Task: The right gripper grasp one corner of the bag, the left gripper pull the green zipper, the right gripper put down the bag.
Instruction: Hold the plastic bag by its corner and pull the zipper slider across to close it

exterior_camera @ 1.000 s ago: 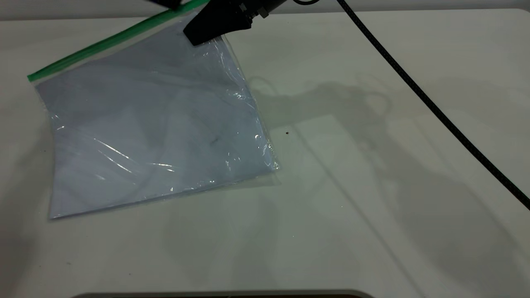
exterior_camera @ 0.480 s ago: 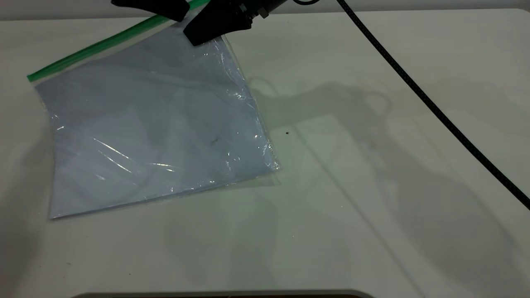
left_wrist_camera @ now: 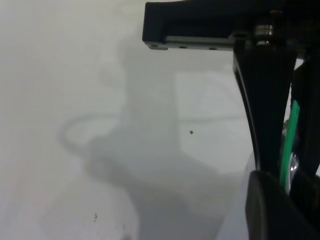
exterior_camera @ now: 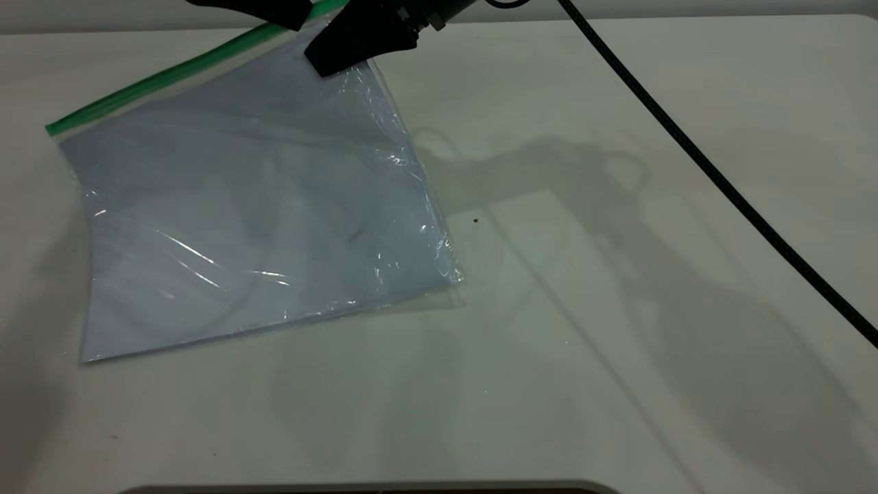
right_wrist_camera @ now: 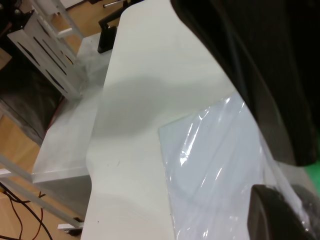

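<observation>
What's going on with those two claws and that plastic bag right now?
Right claw shut on bag corner, holding it up. Left claw on green zipper, grip unclear. Nothing in the way.

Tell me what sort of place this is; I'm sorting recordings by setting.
Probably a lab or workshop, not a home: a bare white table with two robot arms working a clear bag, and beyond its edge a white metal rack and loose cables on a wood-look floor.

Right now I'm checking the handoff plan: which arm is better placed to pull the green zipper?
Left. The left gripper already sits at the green zipper, its strip between the fingers in the wrist view, while the right gripper is clamped on the bag corner.
</observation>
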Action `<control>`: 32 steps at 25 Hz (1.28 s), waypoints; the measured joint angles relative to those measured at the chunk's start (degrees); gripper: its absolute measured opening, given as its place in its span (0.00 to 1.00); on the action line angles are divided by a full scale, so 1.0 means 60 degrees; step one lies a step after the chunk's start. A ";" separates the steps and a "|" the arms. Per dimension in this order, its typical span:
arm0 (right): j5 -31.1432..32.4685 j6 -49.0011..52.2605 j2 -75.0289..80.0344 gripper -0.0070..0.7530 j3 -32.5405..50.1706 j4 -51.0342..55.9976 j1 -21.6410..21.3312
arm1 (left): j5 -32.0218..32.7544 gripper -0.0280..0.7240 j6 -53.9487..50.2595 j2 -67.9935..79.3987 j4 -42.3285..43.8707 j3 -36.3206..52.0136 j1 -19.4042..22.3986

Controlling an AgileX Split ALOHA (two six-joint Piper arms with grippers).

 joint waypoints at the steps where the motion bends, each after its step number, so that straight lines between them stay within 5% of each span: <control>1: 0.0000 0.0000 0.0000 0.05 0.0000 0.0001 0.0000 | 0.0000 0.19 0.0000 0.0000 0.0000 0.0000 0.0000; 6: 0.0000 0.0062 0.0000 0.05 0.0000 -0.0010 0.0000 | -0.0008 0.11 0.0007 0.0000 0.0009 0.0000 0.0000; 20: 0.0238 0.0709 0.0000 0.05 0.0000 0.0084 -0.0758 | -0.0619 0.11 -0.0462 0.0000 0.1102 -0.0062 -0.0028; 32: 0.0440 0.1098 0.0009 0.05 0.0000 -0.0077 -0.1925 | -0.1050 0.11 -0.2323 0.0000 0.3795 -0.0080 -0.0028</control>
